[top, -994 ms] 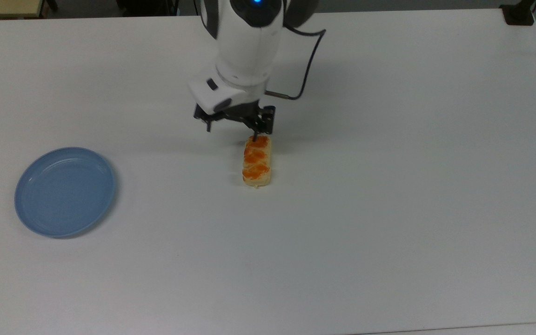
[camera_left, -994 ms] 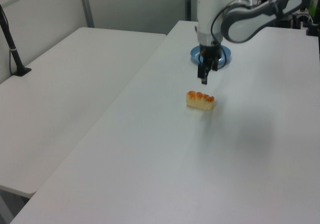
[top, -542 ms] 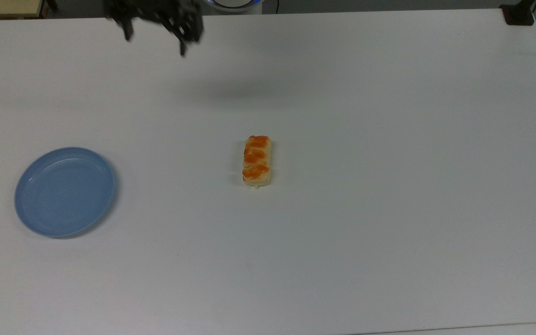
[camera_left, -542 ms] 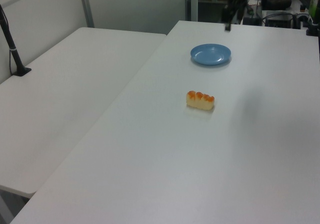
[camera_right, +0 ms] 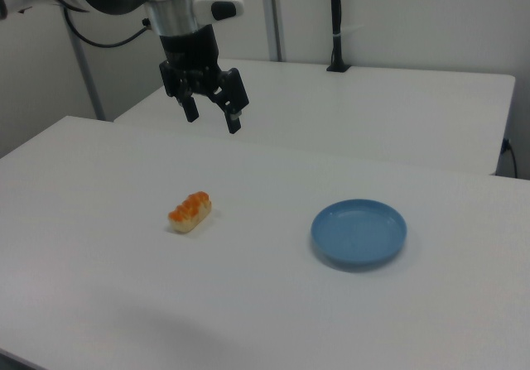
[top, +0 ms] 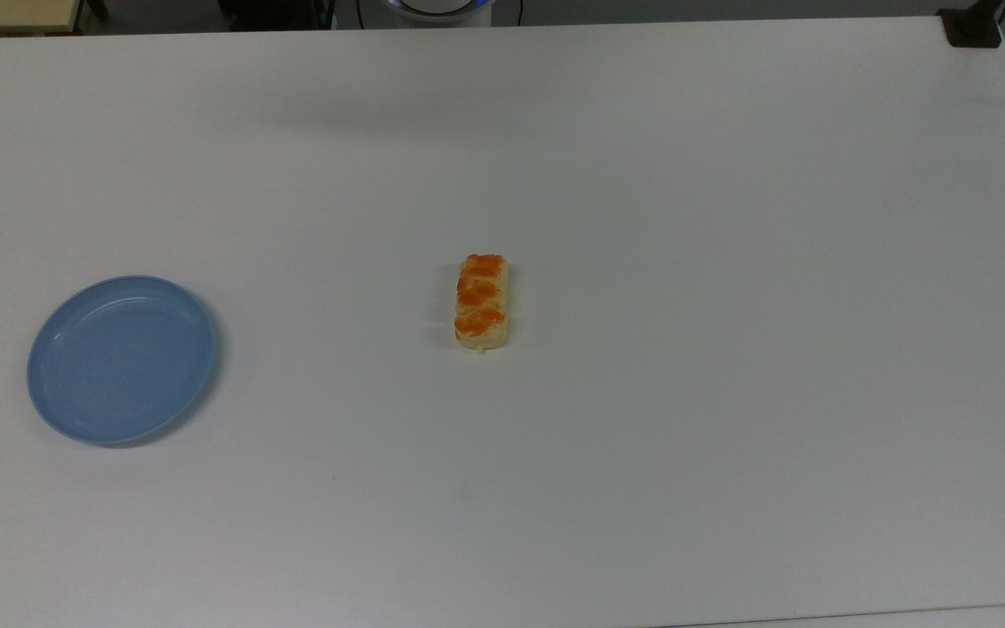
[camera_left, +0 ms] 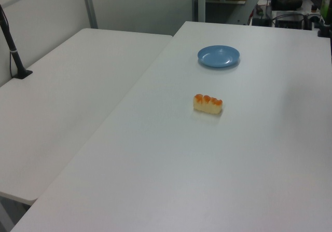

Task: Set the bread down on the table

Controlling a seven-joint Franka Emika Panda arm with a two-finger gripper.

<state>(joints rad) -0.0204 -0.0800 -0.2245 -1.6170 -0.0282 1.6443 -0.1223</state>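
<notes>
The bread, a small pale roll with orange-glazed patches on top, lies flat on the white table near its middle. It also shows as the bread in the left view and the bread in the right view. In the right view my gripper hangs high above the table, up and slightly right of the bread. Its two black fingers stand apart, open, with nothing between them.
An empty round blue plate sits at the top view's left, well apart from the bread; plate lies right of the bread in the right view. A second white table adjoins, carrying a black post.
The gripper rose from just above the bread's far end, swung toward the top view's upper left, and left that view. Bread and plate have not moved.
</notes>
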